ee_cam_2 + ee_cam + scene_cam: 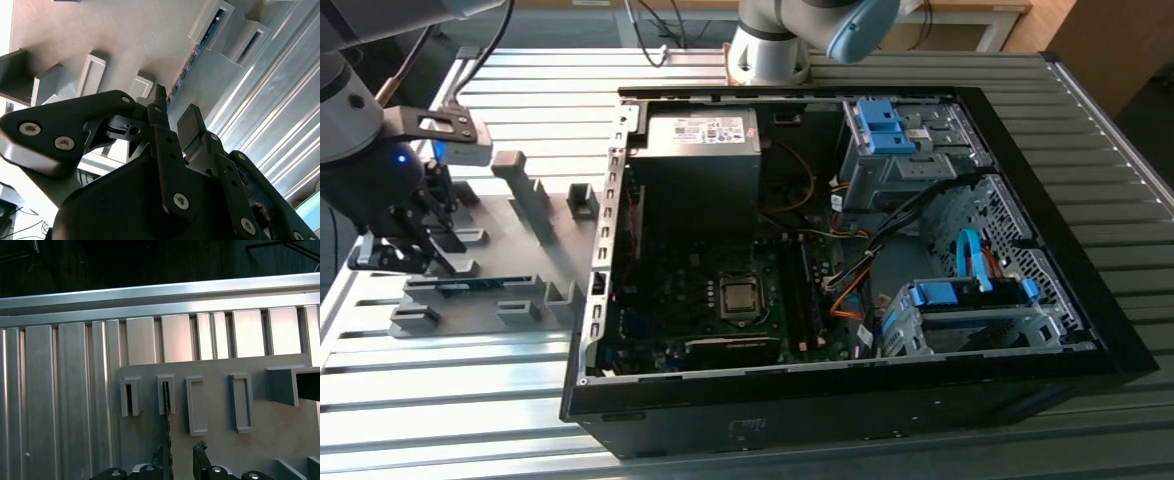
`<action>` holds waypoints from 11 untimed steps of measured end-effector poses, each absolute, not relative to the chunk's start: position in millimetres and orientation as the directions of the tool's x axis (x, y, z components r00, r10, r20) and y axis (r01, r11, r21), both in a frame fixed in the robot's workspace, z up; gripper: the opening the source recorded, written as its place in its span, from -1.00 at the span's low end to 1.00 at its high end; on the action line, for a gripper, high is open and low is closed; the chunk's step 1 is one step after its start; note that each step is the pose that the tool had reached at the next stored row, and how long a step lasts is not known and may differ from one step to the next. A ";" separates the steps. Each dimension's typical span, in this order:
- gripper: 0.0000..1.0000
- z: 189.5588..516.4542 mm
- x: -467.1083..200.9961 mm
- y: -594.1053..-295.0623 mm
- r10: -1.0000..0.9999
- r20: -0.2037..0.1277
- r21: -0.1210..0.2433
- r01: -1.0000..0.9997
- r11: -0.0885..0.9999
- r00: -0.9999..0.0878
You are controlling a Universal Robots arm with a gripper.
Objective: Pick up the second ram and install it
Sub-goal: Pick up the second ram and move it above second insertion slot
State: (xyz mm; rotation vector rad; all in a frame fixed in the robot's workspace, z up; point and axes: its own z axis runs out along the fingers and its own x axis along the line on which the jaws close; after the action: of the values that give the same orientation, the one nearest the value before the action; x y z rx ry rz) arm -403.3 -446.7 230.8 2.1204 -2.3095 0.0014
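Black gripper (179, 449), fingers spread apart, straddling the slim blue-green circuit-board strip, the second ram (167, 425). I see it standing on edge in the gray plastic slotted rack (280, 440), beside the open black computer case (854, 398).

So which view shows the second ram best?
The exterior view: the second ram shows its long blue-green side, standing on edge in the gray rack. Both wrist views catch it edge-on, a thin strip running from a rack slot toward the claw.
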 end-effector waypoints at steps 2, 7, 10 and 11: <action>-0.26 229.9 -403.4 -446.7 -0.996 0.006 0.004 -0.996 0.085 -0.085; -0.26 229.3 -403.4 -446.7 -0.996 0.006 0.004 -0.996 0.085 -0.085; -0.26 229.2 -403.4 -446.7 -0.996 0.007 0.003 -0.996 0.085 -0.085; -0.26 229.0 -403.4 -446.7 -0.996 0.008 0.003 -0.996 0.085 -0.085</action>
State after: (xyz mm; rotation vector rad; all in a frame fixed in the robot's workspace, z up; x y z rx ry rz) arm -403.4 -446.7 229.0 2.1192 -2.3083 0.0042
